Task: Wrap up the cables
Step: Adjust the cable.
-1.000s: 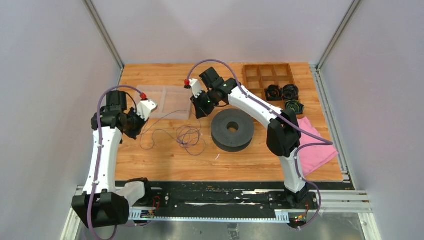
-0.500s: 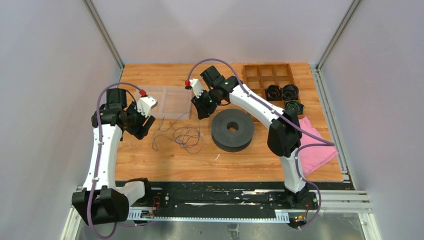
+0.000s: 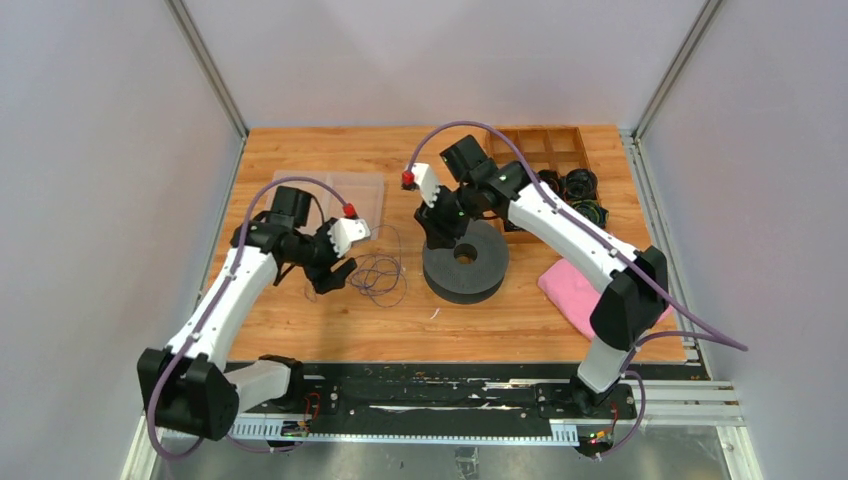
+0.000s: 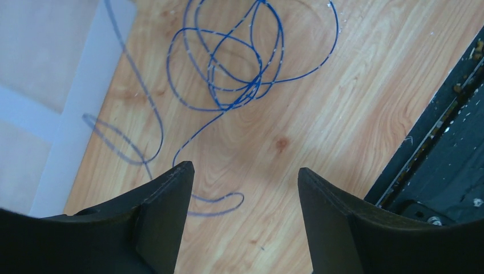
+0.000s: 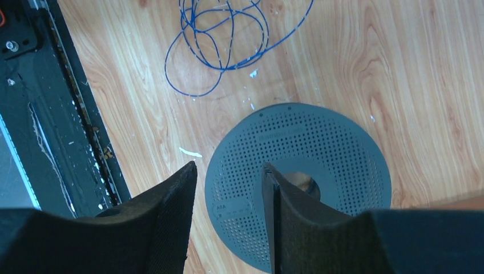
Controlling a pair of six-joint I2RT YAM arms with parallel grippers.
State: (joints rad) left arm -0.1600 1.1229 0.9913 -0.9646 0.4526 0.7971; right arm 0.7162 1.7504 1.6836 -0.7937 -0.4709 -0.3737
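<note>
One thin blue-black cable (image 3: 378,272) lies in loose loops on the wooden table, left of a dark grey perforated spool (image 3: 465,262). My left gripper (image 3: 335,276) hovers at the cable's left side. In the left wrist view it (image 4: 245,168) is open and empty, the tangle (image 4: 251,91) lies ahead, and one stray cable end curls on the wood by the left finger. My right gripper (image 3: 438,232) hangs over the spool's left rim. In the right wrist view it (image 5: 228,166) is open and empty, above the spool (image 5: 325,142), with the cable (image 5: 220,64) beyond.
A wooden compartment tray (image 3: 533,150) stands at the back right, with small black coiled bundles (image 3: 565,185) in it. A pink cloth (image 3: 575,290) lies right of the spool. A clear plastic divided tray lies at the back left. A black rail (image 3: 450,385) runs along the near edge.
Both grippers have opened; the cable still lies in loose loops. The left arm swung right toward the cable. The right arm moved right, over the spool.
</note>
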